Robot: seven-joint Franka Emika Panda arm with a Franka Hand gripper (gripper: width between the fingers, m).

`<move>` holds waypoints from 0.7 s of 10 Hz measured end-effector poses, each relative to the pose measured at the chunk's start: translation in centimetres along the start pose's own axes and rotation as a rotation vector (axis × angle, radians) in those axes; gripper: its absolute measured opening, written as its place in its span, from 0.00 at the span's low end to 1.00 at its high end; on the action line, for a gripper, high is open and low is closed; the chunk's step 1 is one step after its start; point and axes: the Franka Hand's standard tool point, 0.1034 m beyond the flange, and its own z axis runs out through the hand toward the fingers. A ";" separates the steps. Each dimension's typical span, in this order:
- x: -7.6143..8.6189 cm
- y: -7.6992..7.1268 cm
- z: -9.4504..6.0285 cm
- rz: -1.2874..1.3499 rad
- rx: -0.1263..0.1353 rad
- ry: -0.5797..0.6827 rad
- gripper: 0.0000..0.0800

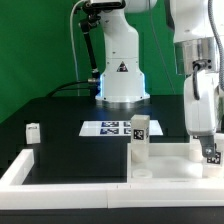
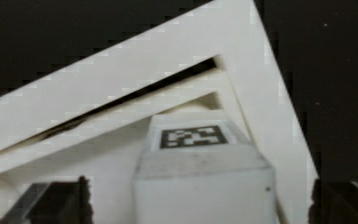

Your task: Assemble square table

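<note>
The white square tabletop (image 1: pixel 168 160) lies at the exterior view's right, behind the front rail. One white leg (image 1: pixel 140 138) stands upright on its far-left corner, tag on top. My gripper (image 1: pixel 207 146) hangs over the top's right side, around a second tagged leg (image 1: pixel 212 154). In the wrist view this leg (image 2: pixel 201 160) sits between my dark fingers (image 2: pixel 60 200), with a gap on each side, above the tabletop's rim (image 2: pixel 247 60). My gripper (image 2: pixel 197 208) is open. A third small leg (image 1: pixel 33 131) stands apart at the exterior view's far left. The fourth leg is mostly hidden by my arm.
The marker board (image 1: pixel 110 127) lies flat mid-table before the robot's base (image 1: pixel 121 75). White border rails (image 1: pixel 60 178) run along the front and the exterior view's left edge of the black table.
</note>
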 end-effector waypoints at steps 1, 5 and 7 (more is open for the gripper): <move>0.5 0.0 -0.8 -0.061 0.015 -0.007 0.80; 3.3 0.0 -4.2 -0.111 0.065 -0.025 0.81; 3.4 0.1 -4.1 -0.111 0.063 -0.024 0.81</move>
